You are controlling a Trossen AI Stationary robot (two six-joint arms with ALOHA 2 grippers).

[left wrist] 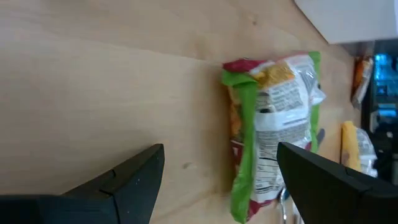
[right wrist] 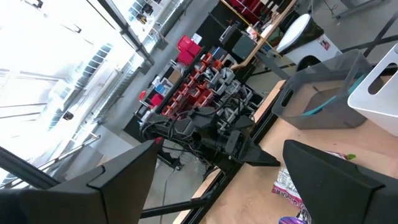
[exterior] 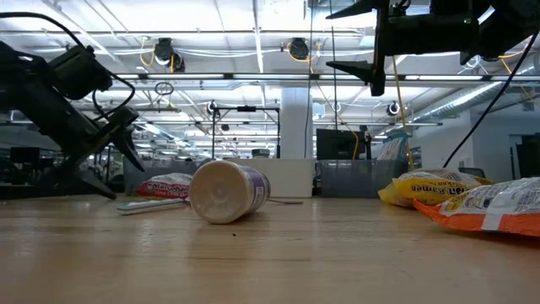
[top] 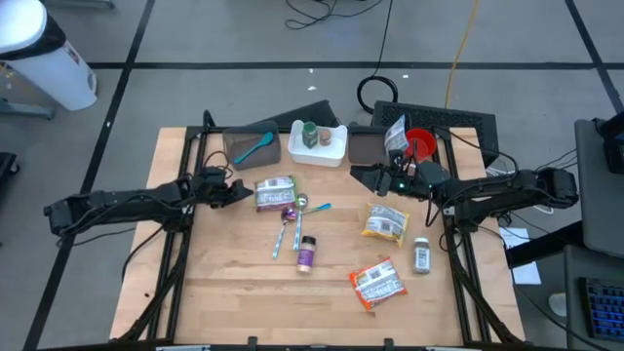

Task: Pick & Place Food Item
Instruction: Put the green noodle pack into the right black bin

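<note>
A food packet (top: 275, 192) with green and red edges lies flat on the wooden table (top: 234, 292), left of centre. My left gripper (top: 244, 190) hovers low just to the packet's left, open and slanting down. In the left wrist view the packet (left wrist: 273, 124) lies right ahead of the spread fingers (left wrist: 221, 168); I see no touch. In the low view this gripper (exterior: 125, 179) hangs just above the tabletop. My right gripper (top: 363, 176) is raised over the far right of the table, open and holding nothing (right wrist: 211, 174).
At the far edge stand a grey bin (top: 253, 146) with a teal utensil, a white bin (top: 319, 142) and another grey bin (top: 366, 146). Two spoons (top: 288, 219), a purple jar (top: 305, 254), a yellow packet (top: 383, 222), an orange packet (top: 377, 284) and a small jar (top: 421, 255) lie about.
</note>
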